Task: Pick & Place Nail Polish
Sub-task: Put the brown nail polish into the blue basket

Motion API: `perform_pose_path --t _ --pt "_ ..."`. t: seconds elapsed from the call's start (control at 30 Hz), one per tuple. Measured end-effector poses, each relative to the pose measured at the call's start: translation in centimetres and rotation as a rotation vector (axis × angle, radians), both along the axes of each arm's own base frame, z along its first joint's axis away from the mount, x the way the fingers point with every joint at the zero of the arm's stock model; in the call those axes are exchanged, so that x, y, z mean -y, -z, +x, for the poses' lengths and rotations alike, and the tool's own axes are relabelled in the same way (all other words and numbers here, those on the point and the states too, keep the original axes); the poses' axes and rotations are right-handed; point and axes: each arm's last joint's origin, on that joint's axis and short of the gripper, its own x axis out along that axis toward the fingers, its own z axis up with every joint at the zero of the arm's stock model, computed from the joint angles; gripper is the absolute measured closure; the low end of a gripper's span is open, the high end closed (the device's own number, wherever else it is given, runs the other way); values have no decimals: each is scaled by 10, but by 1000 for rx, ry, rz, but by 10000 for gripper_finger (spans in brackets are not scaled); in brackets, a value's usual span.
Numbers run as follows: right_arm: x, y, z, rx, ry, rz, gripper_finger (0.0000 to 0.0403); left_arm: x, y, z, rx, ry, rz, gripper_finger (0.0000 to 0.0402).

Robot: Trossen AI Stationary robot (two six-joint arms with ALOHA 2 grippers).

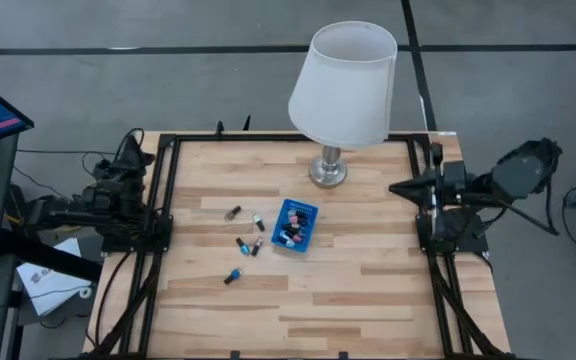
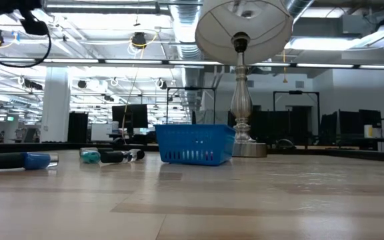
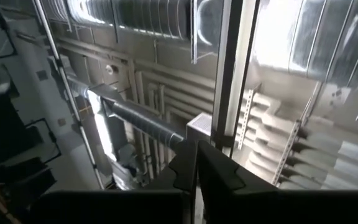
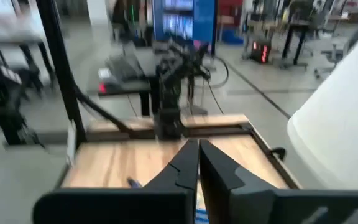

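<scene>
Arms sit folded at the two side edges of the wooden table (image 1: 298, 300), neither one reaching over the work surface. From above, the left arm is tucked against the left frame rail with its gripper (image 1: 128, 150) pointing toward the far side; its wrist camera looks up at ceiling ducts, and there the two dark fingers (image 3: 213, 171) meet tip to tip with nothing between them. On the right edge, the other arm is bent back on itself, and the right gripper (image 1: 400, 187) points left across the table toward the middle. Its fingers (image 4: 219, 168) are likewise pressed together and hold nothing.

Near the table's centre stands a small blue basket (image 1: 295, 223), and a few nail polish bottles (image 1: 290, 236) lie inside it (their exact number is too small to tell). Just left of the basket, five more bottles lie loose on the wood: one with a pale cap (image 1: 233, 212), one close beside the basket (image 1: 259, 222), a pair nearly touching (image 1: 249, 245), and a blue one (image 1: 232, 276) nearer the front edge. From table height, that blue bottle (image 2: 37, 161) lies on its side.

A white-shaded lamp (image 1: 344, 85) stands on the far side, just behind the basket.
</scene>
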Motion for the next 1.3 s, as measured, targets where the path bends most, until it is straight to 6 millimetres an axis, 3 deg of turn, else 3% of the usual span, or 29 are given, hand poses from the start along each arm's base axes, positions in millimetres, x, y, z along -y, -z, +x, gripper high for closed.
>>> perform_pose_path --t 0.23,0.4,0.5,0.6,0.7,0.87,1.0,1.17,1.3 --pt "14 91 -19 282 -31 148 401 0 1 20 -120 16 28 397" --pt "23 137 -34 598 -225 219 402 3 -21 45 -292 68 95 401" --pt "28 156 -40 733 -291 283 402 7 -39 67 -526 119 143 401" --pt "27 178 -34 679 -300 350 402 11 -54 87 -875 152 172 401" --pt "28 187 -30 654 -285 371 403 12 -61 99 -1199 126 114 401" --pt "25 197 -29 674 -419 263 403 7 -46 110 -1599 42 -20 393" --pt "23 211 -27 662 -480 200 403 3 -25 124 -1694 154 -136 369" --pt "27 243 -24 608 -452 284 403 -3 0 143 -1828 269 -216 319" --pt "29 244 -23 587 -464 293 403 -10 19 154 -1943 311 -270 274"
